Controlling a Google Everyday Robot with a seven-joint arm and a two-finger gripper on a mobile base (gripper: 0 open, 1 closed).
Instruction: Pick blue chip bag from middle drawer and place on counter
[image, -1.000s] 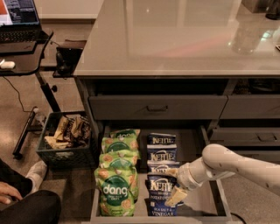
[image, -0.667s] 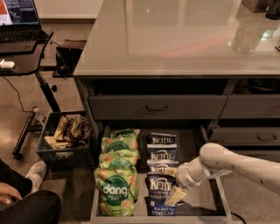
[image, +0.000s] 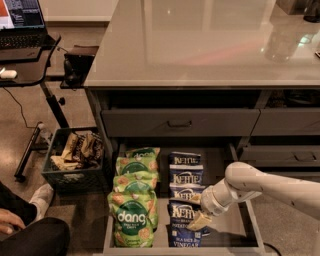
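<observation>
Though barely shifted, the gripper (image: 198, 220) seemingly touches the blue chip bag (image: 179, 223).

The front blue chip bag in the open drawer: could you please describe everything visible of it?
The blue chip bag is dark blue, crinkly, with white lettering ending in "VINEGAR". It lies at the front of the middle drawer, last in a column of four alike, beside a green bag. The gripper sits over its right edge.

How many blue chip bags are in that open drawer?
4, in one row right of the green bags: rearmost, second, third, and frontmost, at the end effector. More may hide beneath.
</observation>
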